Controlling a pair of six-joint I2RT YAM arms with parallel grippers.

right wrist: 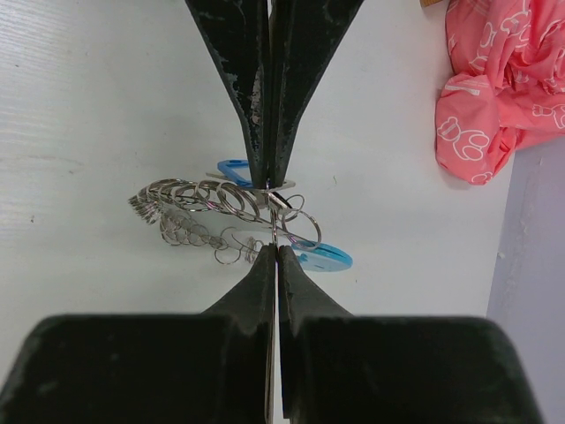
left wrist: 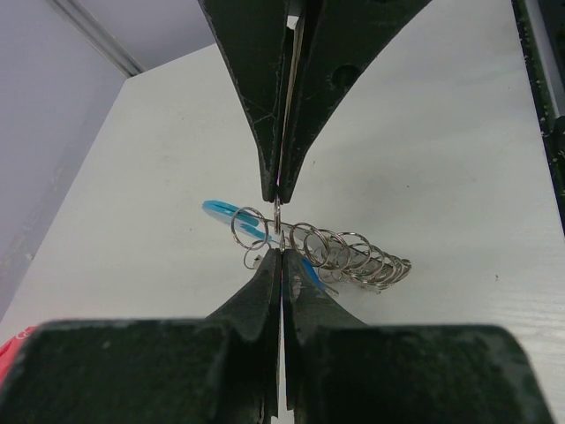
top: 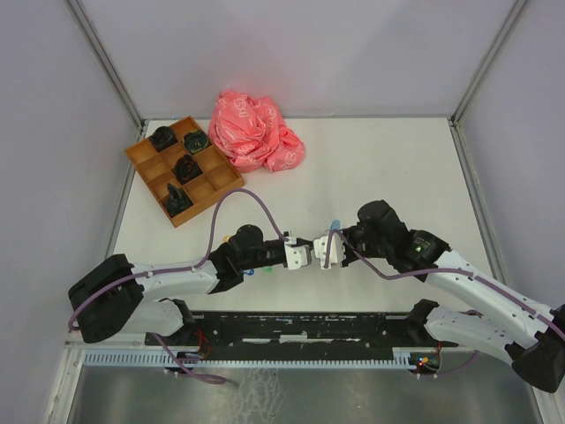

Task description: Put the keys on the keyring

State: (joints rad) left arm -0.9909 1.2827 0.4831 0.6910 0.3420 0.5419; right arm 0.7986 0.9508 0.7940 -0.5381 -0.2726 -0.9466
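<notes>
The keyring (left wrist: pixel 353 254) is a string of silver rings with a light blue piece (left wrist: pixel 221 209), held in the air above the white table mid-front. My two grippers meet tip to tip over it. The left gripper (left wrist: pixel 281 254) is shut on a thin silver ring standing edge-on, and the right gripper (right wrist: pixel 276 249) is shut on the same ring from the opposite side. From above, the left gripper (top: pixel 305 254) and right gripper (top: pixel 325 252) almost touch. The keys show only as small coloured tags (top: pixel 254 270) under my left wrist, too small to make out.
A brown compartment tray (top: pixel 141 152) holding black objects stands at the back left. Next to it lies a crumpled pink bag (top: pixel 254 131), also seen in the right wrist view as a pink bag (right wrist: pixel 494 88). Walls close the table's sides and back.
</notes>
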